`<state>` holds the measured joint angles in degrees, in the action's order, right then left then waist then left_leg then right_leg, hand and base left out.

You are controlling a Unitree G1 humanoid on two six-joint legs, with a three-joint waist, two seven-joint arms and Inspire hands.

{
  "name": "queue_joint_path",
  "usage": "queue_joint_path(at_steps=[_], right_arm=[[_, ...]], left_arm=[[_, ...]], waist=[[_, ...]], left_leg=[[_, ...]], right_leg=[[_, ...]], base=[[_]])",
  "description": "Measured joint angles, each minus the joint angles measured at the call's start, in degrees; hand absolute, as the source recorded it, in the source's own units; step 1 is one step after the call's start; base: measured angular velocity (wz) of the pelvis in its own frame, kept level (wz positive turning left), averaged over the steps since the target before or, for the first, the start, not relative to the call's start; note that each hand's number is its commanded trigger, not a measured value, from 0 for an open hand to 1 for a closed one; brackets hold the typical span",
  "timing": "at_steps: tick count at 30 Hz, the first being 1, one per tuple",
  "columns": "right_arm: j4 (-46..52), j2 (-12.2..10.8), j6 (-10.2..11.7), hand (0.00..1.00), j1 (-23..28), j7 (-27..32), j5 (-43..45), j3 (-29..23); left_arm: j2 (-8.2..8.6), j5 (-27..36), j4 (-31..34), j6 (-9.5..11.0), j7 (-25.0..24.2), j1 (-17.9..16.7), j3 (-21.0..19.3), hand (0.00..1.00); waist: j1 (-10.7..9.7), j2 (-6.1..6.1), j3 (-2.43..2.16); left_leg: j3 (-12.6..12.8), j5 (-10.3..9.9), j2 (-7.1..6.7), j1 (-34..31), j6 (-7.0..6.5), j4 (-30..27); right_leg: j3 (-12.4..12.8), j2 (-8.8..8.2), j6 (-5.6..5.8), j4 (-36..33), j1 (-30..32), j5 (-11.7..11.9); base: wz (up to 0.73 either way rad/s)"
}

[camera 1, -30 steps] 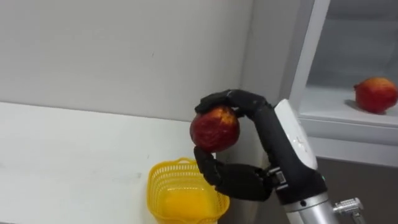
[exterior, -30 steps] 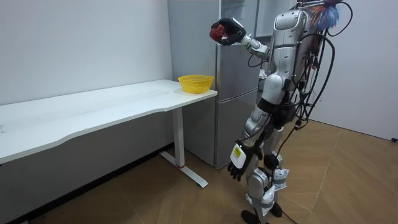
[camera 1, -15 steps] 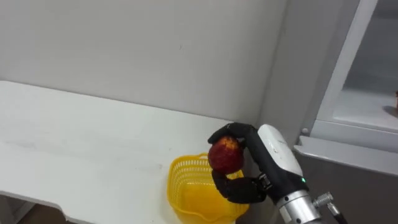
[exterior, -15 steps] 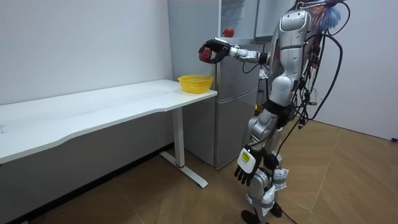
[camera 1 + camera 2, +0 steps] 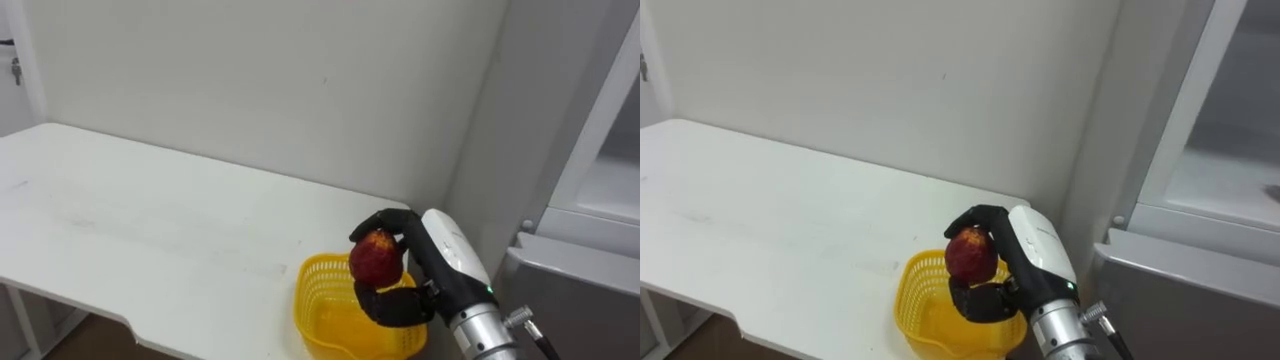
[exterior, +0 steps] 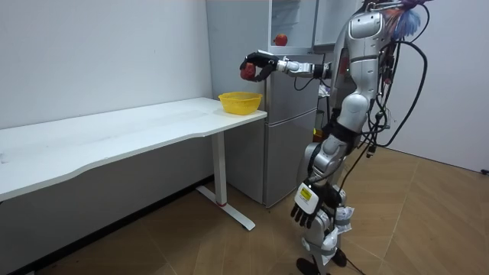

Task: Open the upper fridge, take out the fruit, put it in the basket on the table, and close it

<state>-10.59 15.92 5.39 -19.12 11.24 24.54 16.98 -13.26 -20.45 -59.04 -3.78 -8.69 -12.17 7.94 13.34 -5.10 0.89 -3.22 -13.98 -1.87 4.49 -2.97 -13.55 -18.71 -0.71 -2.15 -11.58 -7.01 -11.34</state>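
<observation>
The robot is standing on the wooden floor in front of the fridge (image 6: 294, 122), at the end of the white table (image 5: 150, 220), and is reaching its right arm out level over the table's corner. The right hand (image 5: 395, 308) is gripping a red fruit (image 5: 376, 262), the fingers curling over its top and the thumb pressing up from underneath, so the fruit is sitting pinched between them. The fruit is hanging in the air above the yellow basket (image 5: 310, 288) and is not touching it; the basket itself is resting on the table's end nearest the fridge, close to the wall (image 5: 250, 80). In the room view a second fruit (image 6: 281, 39) is lying on a shelf in the open upper fridge, well behind the outstretched arm. The left hand (image 6: 306, 217) is dangling beside the robot's leg, near the floor, with its fingers hanging loose and holding nothing. The torso is roughly upright.
</observation>
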Motion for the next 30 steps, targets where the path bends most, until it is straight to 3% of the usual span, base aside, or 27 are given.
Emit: queue_joint_path(at_steps=[12,30], right_arm=[[-0.17,0.06,-0.02,0.00,0.00,-0.64,-0.50,2.07],[-3.76,0.04,-0.47,0.00,0.03,-0.64,-4.87,2.07]], left_arm=[[-0.47,-0.30,1.82,0.00,-1.54,-0.85,-1.23,0.00],[-0.48,-0.27,1.64,-1.03,-1.90,-1.16,-2.29,0.00]], waist=[[-0.03,-1.21,-0.27],[-0.05,-0.98,-0.11]], left_leg=[[-0.09,0.00,-0.06,0.16,0.00,-0.04],[-0.13,0.00,-0.06,0.15,0.01,-0.05]], right_leg=[[-0.15,-0.02,0.07,0.17,-0.34,-0.05],[-0.22,-0.03,0.07,0.17,-0.40,-0.04]], base=[[0.00],[0.00]])
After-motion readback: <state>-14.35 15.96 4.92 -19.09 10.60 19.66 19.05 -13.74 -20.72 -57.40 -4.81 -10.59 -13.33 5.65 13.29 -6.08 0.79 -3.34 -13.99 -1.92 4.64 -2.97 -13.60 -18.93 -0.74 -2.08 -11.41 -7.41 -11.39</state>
